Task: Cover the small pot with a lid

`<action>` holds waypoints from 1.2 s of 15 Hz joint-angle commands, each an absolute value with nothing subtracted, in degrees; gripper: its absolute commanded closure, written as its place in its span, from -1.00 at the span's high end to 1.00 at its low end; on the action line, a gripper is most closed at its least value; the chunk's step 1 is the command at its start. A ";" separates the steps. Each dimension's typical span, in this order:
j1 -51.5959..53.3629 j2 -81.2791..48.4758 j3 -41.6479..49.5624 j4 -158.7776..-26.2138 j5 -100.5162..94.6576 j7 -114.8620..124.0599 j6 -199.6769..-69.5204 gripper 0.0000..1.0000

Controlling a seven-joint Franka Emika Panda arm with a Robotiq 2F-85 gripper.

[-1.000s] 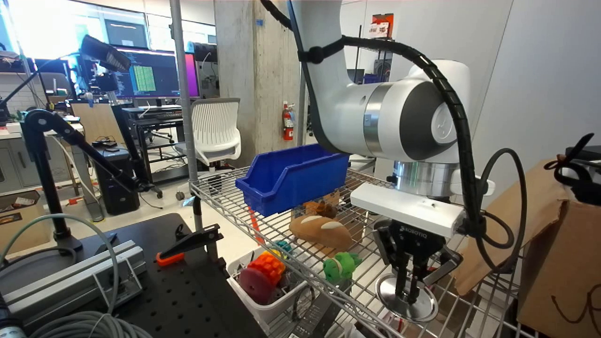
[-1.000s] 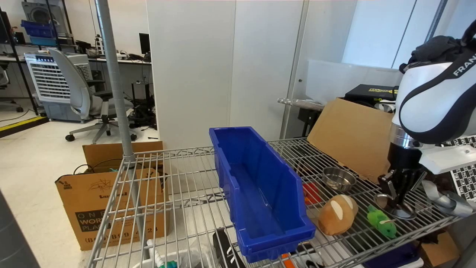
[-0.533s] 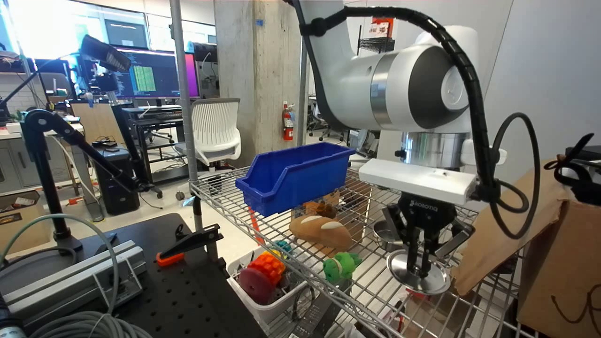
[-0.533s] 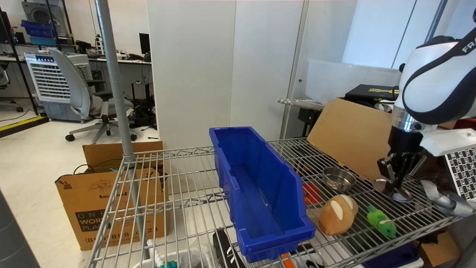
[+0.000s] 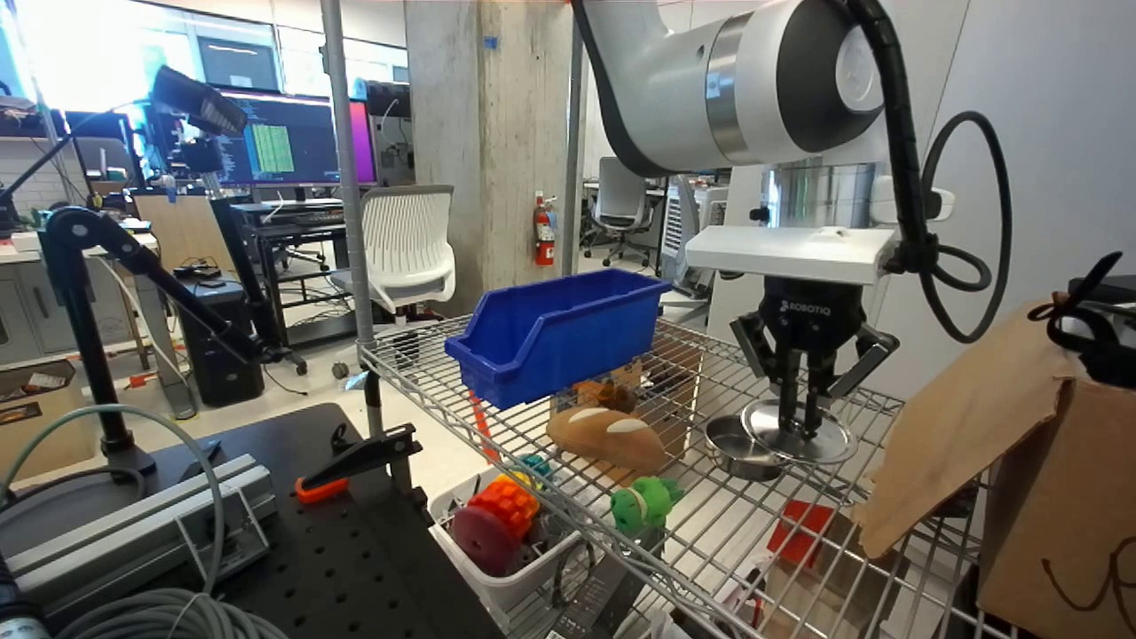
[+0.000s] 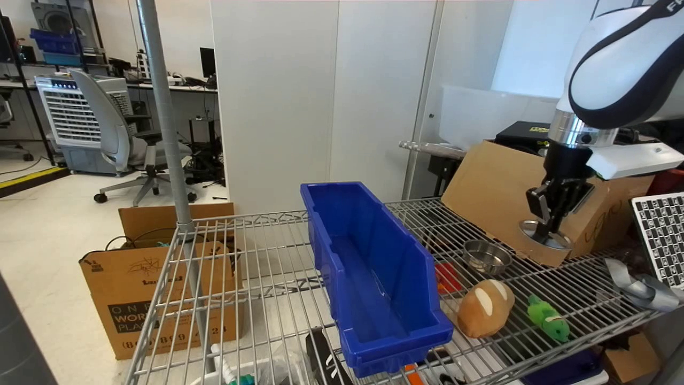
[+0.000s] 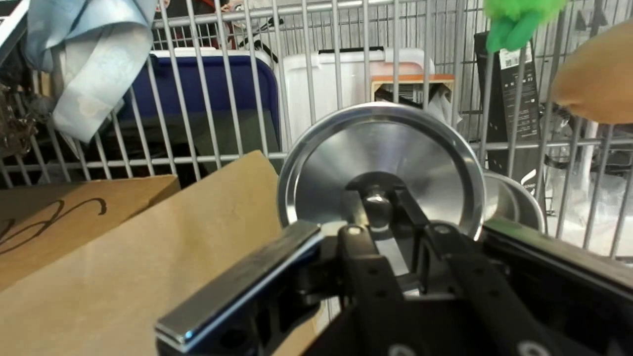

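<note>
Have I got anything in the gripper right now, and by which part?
Yes: the gripper has the lid by the knob at its center, held up above the wire shelf.

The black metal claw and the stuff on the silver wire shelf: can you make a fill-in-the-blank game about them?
The black metal claw grips the round silver metal lid using ____ fingers.
Asked whether that lid covers the small round steel pot, you should say ____.
The long plastic bin is coloured ____.
Near the brown oval loaf lies a small toy coloured ____.

Missing words: two; no; blue; green.
</note>
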State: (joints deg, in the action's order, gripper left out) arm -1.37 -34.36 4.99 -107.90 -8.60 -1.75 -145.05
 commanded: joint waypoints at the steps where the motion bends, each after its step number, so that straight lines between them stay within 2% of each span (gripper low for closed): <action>1: 0.98 -38.23 4.78 -101.87 -8.93 1.16 -143.86 -0.90; 18: 4.82 -53.62 4.45 -82.25 -8.33 4.69 -133.99 -0.90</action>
State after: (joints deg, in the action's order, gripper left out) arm 4.80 -51.42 4.54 -86.31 -8.60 4.17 -137.21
